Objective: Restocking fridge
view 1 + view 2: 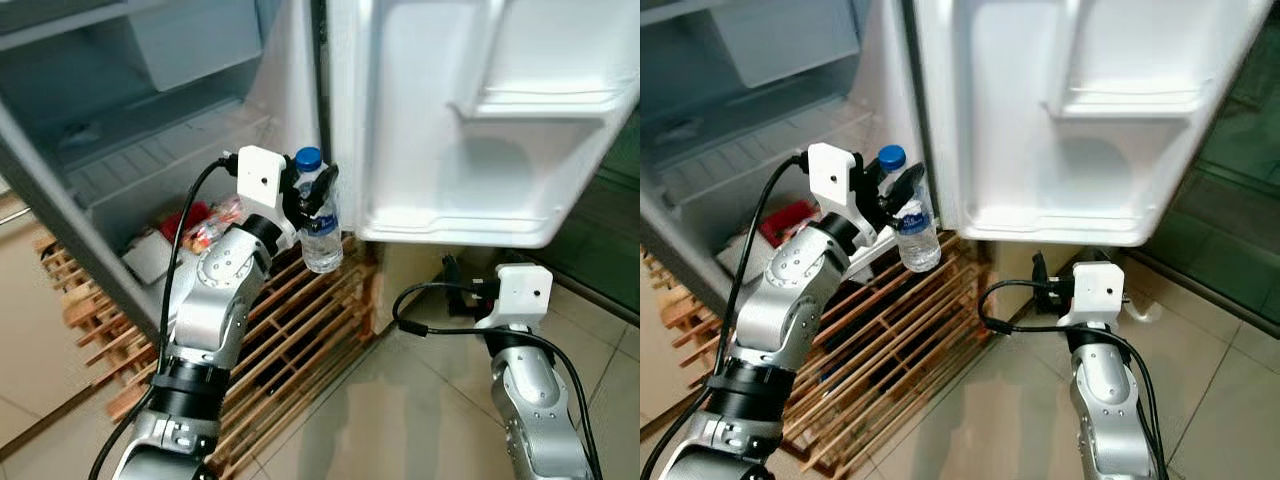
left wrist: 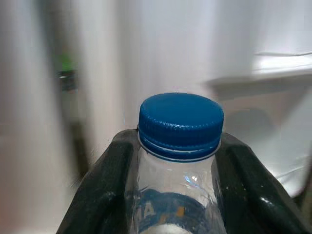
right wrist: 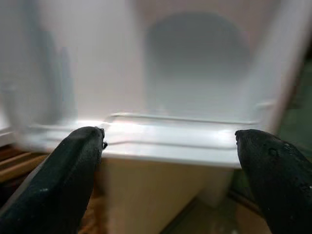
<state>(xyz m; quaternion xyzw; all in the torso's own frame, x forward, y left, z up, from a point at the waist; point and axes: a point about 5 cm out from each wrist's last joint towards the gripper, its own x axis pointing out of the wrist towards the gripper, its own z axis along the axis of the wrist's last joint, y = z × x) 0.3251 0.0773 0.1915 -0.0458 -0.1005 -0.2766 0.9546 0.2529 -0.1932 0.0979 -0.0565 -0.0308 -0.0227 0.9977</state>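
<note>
We see bright, even light with white glare on the fridge door [image 1: 480, 130], soft shadows on the floor [image 1: 400, 420], a dimmer fridge inside [image 1: 120, 110], and blurry backgrounds in both wrist views, where only the blue cap [image 2: 181, 121] looks sharp.

Left arm raised, right arm low.
The left tool [image 1: 312, 205] is lifted at mid-scene on a bent silver arm, its black fingers [image 2: 105, 185] clamped around a water bottle; the right tool [image 1: 1042, 275] sits lower right, fingers [image 3: 73, 165] spread wide.
</note>
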